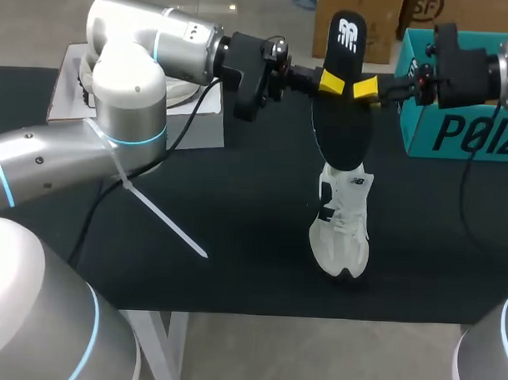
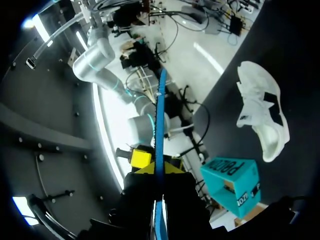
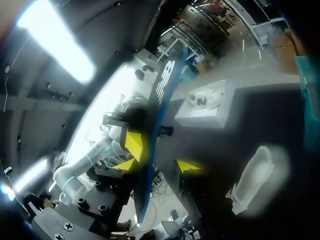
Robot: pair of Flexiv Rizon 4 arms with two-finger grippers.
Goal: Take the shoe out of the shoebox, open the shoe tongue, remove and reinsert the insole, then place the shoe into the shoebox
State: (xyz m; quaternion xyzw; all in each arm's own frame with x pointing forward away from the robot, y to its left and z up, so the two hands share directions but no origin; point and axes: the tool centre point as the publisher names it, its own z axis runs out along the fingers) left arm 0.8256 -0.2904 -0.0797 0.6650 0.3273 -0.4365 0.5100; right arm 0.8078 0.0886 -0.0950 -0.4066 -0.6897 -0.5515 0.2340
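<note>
A black insole (image 1: 341,118) with a white logo hangs upright in the air over the white shoe (image 1: 343,222), which lies on the black table. My left gripper (image 1: 329,82) is shut on the insole's upper part from the left. In the left wrist view the insole (image 2: 159,125) runs edge-on between the yellow tips of the left gripper (image 2: 159,169). My right gripper (image 1: 368,88) is at the insole's right edge. In the right wrist view the right gripper (image 3: 157,165) stands open around the insole (image 3: 159,107), one fingertip (image 3: 189,166) clearly apart from it. The teal shoebox (image 1: 464,135) stands at the right.
A white box (image 1: 136,102) with another white shoe on it lies at the back left, partly behind my left arm. The shoe (image 2: 262,115) lies about midway across the table, a short way from its front edge (image 1: 316,317).
</note>
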